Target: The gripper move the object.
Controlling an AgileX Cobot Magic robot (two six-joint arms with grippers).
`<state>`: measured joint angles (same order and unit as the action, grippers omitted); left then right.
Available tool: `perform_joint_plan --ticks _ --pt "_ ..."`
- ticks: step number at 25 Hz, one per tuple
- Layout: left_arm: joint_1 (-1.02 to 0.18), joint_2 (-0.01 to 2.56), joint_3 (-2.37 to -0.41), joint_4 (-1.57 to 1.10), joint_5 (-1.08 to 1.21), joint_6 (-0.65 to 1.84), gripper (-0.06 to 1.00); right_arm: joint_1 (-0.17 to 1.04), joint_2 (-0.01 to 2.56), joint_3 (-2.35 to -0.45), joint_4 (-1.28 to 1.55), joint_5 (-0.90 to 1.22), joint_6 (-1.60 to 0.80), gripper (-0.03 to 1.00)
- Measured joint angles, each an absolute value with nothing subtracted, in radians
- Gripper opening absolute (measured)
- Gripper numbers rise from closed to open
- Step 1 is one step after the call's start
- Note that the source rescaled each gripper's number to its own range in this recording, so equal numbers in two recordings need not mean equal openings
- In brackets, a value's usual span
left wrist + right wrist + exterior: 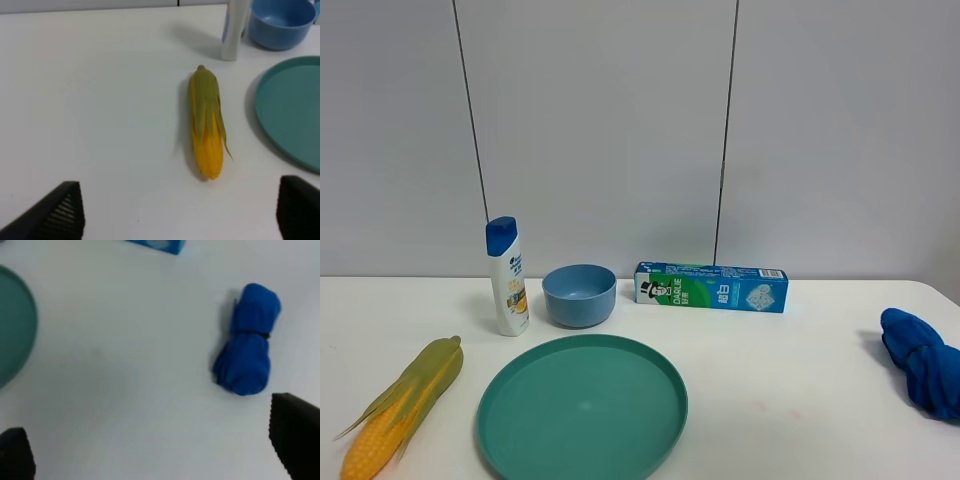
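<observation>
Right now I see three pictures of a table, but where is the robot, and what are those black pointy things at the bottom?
The robot has two arms, each with a small camera on its wrist. The black shapes are its fingers: the left gripper and the right gripper, both spread wide, holding nothing. The big picture comes from a camera up high that misses the arms. On the white table lie a corn cob, a shampoo bottle, a blue bowl, a green plate, a toothpaste box and a rolled blue cloth. The left wrist looks at the corn, the right wrist at the cloth.
</observation>
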<state>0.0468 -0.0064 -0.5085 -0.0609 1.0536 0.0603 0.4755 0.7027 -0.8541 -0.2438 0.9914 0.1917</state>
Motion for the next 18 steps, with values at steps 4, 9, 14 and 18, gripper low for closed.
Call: perform_joint_plan --ticks 4,9,14,18 --pt "0.047 -0.006 -0.509 -0.061 1.054 0.06 1.0 0.326 0.541 -0.794 -0.241 0.995 0.192 1.0" --pt "0.047 -0.006 -0.509 -0.061 1.054 0.06 1.0 0.144 0.362 -0.768 -0.213 1.062 0.191 1.0" --pt "0.047 -0.006 -0.509 -0.061 1.054 0.06 1.0 0.024 0.214 -0.767 -0.16 1.187 0.148 1.0" --pt "0.047 -0.006 -0.509 -0.061 1.054 0.06 1.0 0.015 0.119 -0.766 -0.114 1.213 0.141 1.0"
